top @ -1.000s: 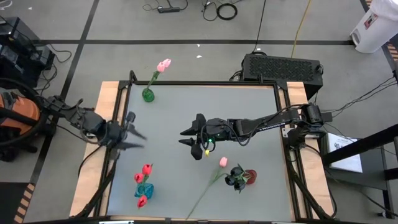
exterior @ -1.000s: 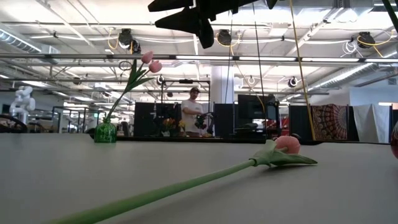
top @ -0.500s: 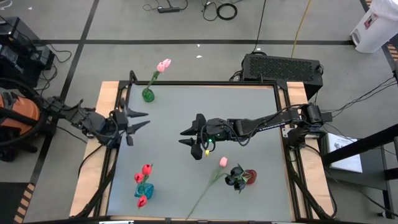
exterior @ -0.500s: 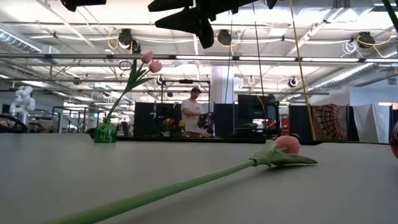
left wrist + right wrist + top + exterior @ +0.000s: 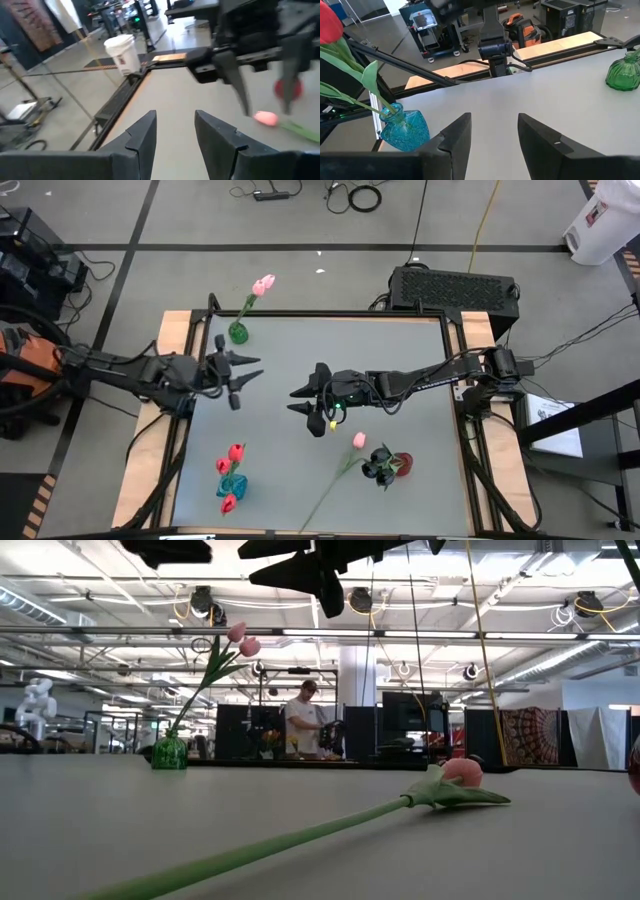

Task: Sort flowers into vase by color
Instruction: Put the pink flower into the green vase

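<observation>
One pink flower (image 5: 358,440) lies loose on the grey table, its stem (image 5: 250,850) running toward the near edge. A green vase (image 5: 238,332) at the far left holds pink flowers (image 5: 263,284). Red flowers (image 5: 236,452) stand in a blue vase (image 5: 232,485) at the near left. Black flower heads (image 5: 380,465) sit in a reddish vase (image 5: 402,465) at the near right. My left gripper (image 5: 245,377) hovers open above the table's left part, pointing right. My right gripper (image 5: 292,400) hangs open over the middle, pointing left. Both are empty.
Wooden rails (image 5: 175,330) frame the table. A black box (image 5: 455,288) stands behind the far edge and a white bucket (image 5: 600,225) on the floor beyond. Bare table lies between the two grippers and at the far right. A person (image 5: 303,720) stands in the room behind.
My left gripper has swung from the table's left edge toward the far side and then out toward the middle, turning from a near-right slant to point right. It stays open. My right gripper and the flowers have kept still.
</observation>
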{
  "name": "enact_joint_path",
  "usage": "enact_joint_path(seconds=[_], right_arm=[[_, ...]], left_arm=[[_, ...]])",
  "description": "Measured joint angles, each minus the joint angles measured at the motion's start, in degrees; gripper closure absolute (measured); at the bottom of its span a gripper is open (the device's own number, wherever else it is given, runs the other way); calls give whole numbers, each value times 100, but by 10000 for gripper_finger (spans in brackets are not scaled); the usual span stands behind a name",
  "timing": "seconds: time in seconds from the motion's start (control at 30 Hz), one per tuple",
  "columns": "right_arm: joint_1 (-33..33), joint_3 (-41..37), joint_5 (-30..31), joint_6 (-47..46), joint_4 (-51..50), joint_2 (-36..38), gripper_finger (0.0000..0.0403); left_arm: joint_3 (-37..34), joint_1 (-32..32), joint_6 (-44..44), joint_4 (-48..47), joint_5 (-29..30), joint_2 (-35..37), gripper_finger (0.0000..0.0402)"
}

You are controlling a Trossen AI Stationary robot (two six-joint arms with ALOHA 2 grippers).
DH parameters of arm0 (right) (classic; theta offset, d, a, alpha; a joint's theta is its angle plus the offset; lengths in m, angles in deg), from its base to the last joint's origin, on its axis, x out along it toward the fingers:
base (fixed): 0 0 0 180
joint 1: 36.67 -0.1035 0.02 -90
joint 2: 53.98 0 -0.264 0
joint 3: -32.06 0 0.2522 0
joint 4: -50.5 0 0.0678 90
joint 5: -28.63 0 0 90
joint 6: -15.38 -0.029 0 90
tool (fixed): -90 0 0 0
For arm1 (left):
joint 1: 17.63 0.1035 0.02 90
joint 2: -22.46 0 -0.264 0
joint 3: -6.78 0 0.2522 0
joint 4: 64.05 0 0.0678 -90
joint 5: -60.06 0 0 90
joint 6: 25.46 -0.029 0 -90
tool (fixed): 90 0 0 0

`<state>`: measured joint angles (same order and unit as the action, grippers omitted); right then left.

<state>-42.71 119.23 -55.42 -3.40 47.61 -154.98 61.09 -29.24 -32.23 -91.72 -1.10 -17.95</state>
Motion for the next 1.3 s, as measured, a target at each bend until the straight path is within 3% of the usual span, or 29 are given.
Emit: enact_joint_path(seconds=[0.13,0.5,0.87,1.3], right_arm=[[2,0,0,0,-2,1,250],[2,0,0,0,-2,1,250],[2,0,-2,0,-2,1,250],[1,0,-2,0,-2,-2,250]], left_arm=[[0,425,-4,246,-121,-388,260],[0,1152,766,974,-1526,-1904,260],[0,1029,1470,1300,-1845,-3188,260],[0,806,1848,1303,-1849,-3538,260]])
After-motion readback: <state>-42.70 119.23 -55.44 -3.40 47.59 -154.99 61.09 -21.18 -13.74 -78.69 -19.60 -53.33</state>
